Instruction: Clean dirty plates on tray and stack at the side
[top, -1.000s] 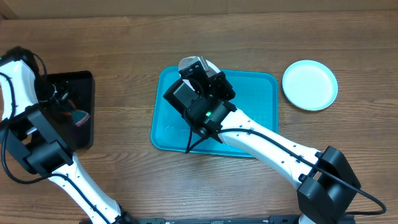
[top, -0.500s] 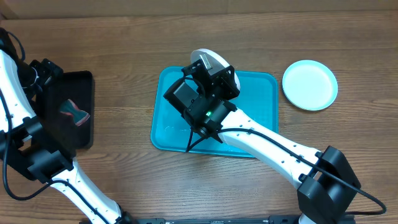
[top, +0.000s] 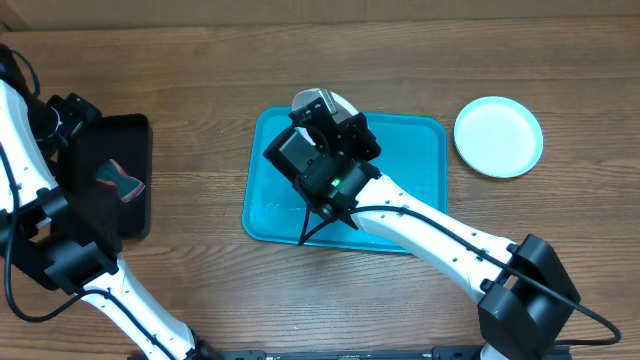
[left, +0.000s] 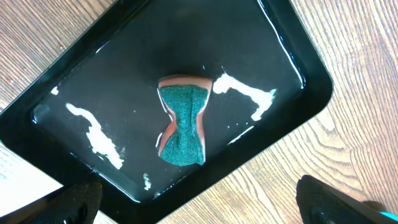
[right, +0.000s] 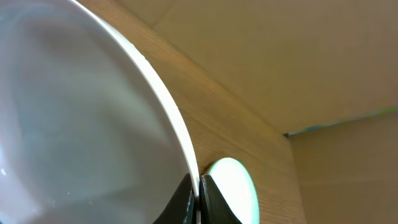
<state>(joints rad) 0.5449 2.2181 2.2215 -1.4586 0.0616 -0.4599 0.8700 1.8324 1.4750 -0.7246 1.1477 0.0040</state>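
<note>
My right gripper (top: 327, 112) is shut on the rim of the white plate (top: 316, 100) and holds it tilted on edge over the far rim of the turquoise tray (top: 412, 172). In the right wrist view the fingers (right: 199, 188) pinch the plate's rim (right: 81, 124). The light blue plate (top: 498, 136) lies on the table to the right of the tray, and also shows in the right wrist view (right: 235, 186). My left gripper (top: 80, 113) is open and empty above the black tray's far-left corner. The yellow-green plate is out of view.
A small black tray (top: 125, 135) sits at the left with wet streaks and a teal and orange sponge (left: 182, 127) lying in it. A cardboard wall runs along the back of the wooden table.
My left gripper has lifted away from the sponge toward the far left, leaving the sponge bare in the black tray. The white plate has rocked slightly in my right gripper.
</note>
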